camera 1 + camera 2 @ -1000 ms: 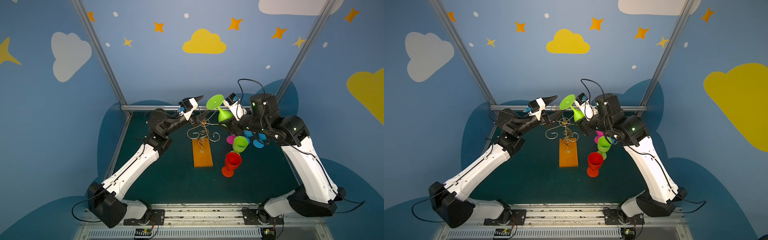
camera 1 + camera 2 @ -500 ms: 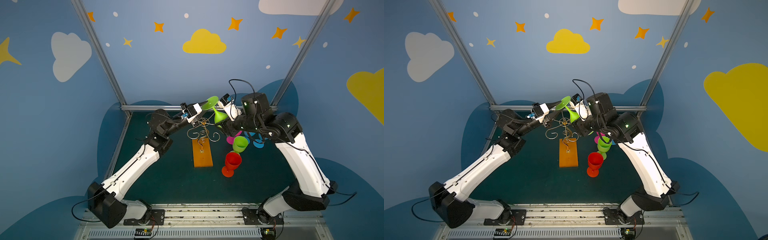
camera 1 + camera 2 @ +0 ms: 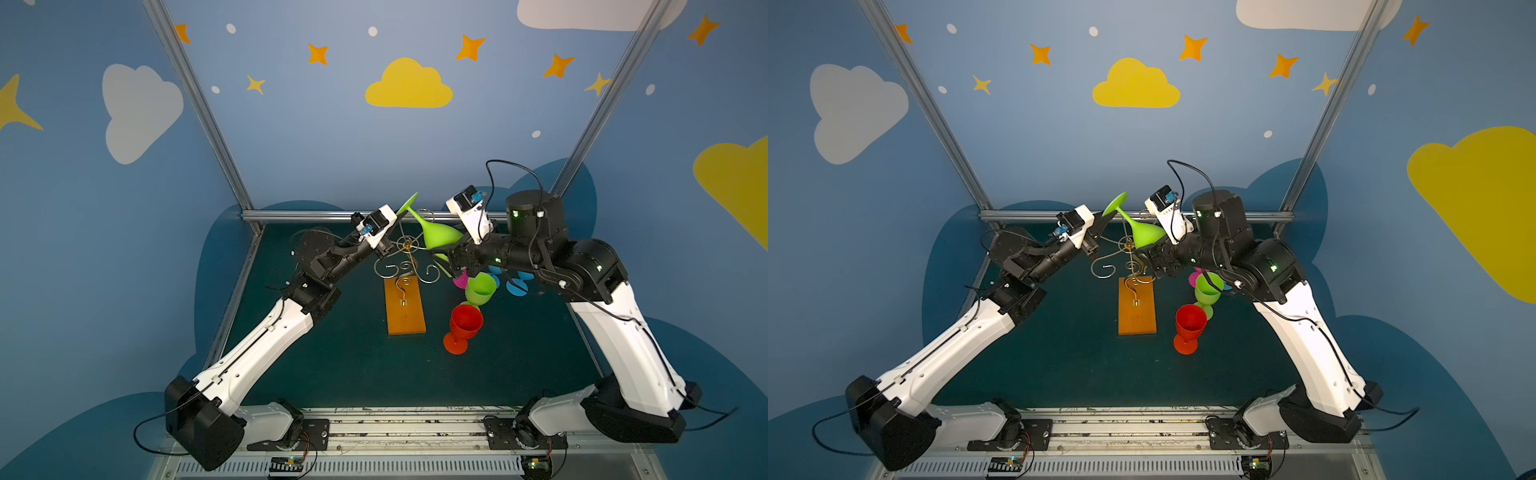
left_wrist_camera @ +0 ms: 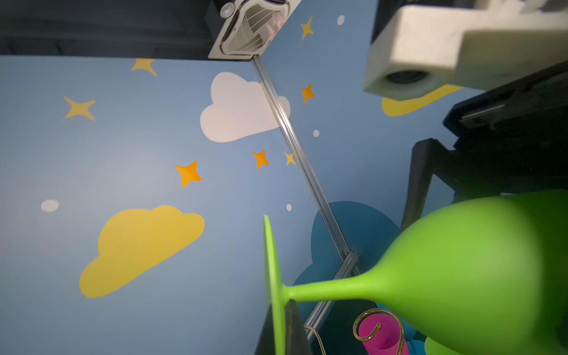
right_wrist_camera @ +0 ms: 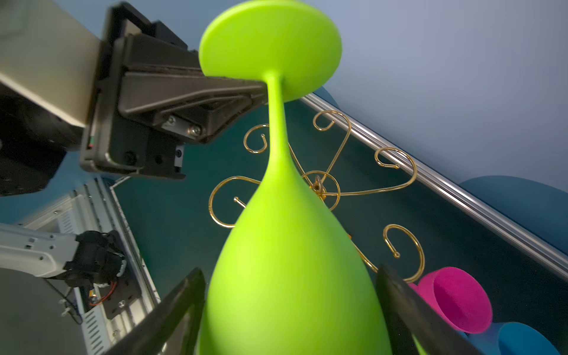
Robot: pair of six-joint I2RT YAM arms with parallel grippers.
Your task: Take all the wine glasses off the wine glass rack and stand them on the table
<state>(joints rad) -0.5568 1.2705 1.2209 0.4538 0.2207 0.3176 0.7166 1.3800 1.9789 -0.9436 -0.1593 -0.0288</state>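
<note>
- My left gripper (image 5: 261,90) is clamped on the stem of the lime-green wine glass (image 3: 440,237) just under its foot, carrying it inverted and tilted above the gold wine glass rack (image 3: 409,245).
- My right gripper (image 5: 289,269) stands wide either side of the bowl, seemingly not pinching; I read this as a handover.
- The rack's scroll arms lie close beneath the glass. A red goblet (image 3: 465,322), a green goblet (image 3: 480,286) and a magenta cup (image 5: 455,298) crowd the right side.

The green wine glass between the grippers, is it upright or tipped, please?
Tipped: the wine glass slants, foot high in the left gripper, bowl lower.
</note>
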